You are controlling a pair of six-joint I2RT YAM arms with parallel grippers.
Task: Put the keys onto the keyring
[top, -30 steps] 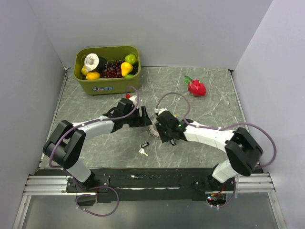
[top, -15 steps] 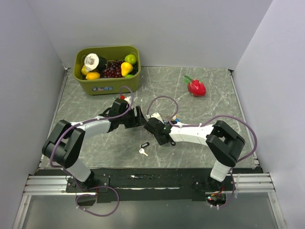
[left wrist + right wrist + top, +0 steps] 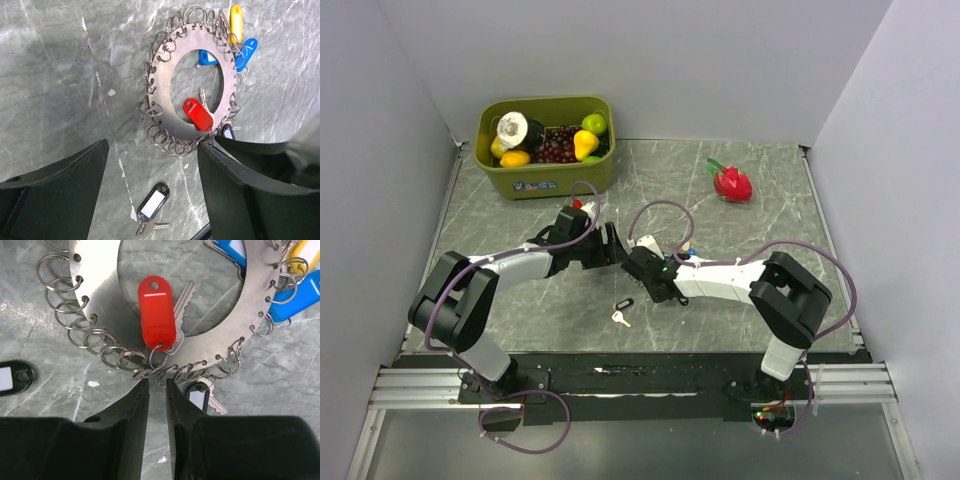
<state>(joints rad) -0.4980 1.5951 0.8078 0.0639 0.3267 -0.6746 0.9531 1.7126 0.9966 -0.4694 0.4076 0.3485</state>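
The keyring (image 3: 165,65) is a flat metal ring plate edged with many split rings; it also shows in the right wrist view (image 3: 97,285). It carries a red-tagged key (image 3: 156,312), blue-tagged keys (image 3: 246,52) and a yellow tag (image 3: 235,17). A black-tagged key (image 3: 200,397) lies at its near rim. Another black-tagged key (image 3: 152,200) lies loose on the table (image 3: 623,310). My left gripper (image 3: 154,145) is wide open above that loose key. My right gripper (image 3: 157,382) has a narrow gap between its jaws, tips at the split rings, nothing between them.
A green bin (image 3: 545,178) of toy fruit stands at the back left. A red toy fruit (image 3: 732,183) lies at the back right. Grey walls close in both sides of the marble table (image 3: 520,300). In the top view the two wrists cover most of the keyring.
A second ago my right wrist was further right; it has moved left over the keyring with the elbow folded in. My left gripper shifted slightly left. My right gripper has moved down and narrowed in the last half second.
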